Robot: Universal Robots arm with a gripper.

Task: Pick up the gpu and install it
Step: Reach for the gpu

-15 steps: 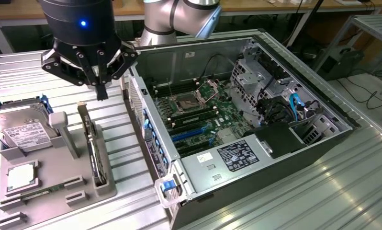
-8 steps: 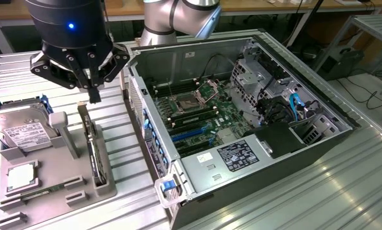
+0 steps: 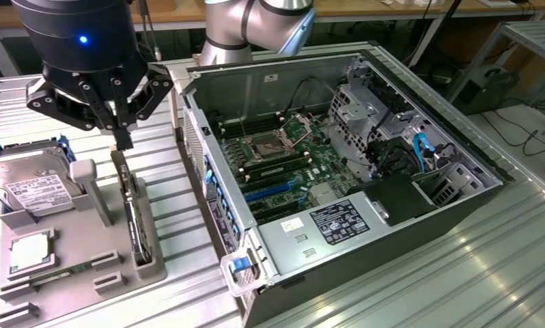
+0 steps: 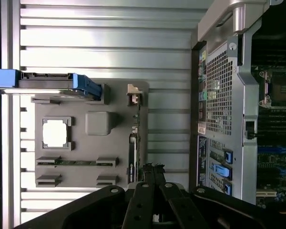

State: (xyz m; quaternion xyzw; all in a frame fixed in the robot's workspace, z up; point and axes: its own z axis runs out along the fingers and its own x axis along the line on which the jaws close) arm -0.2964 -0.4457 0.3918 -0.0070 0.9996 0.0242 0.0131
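One card, the gpu, stands on its edge in the grey holder, at the exterior view's left of the open computer case. My gripper is just over the card's far end, fingers pressed together, holding nothing I can see. Both lifting and installing remain to do.

A glossy black cylindrical wrist housing carries a small glowing blue light on its face. Below the housing, the black scissor-link gripper has round silver pivot pins and narrow dark fingers. To the exterior view's right of the housing is a smooth silver-grey tubular arm joint.
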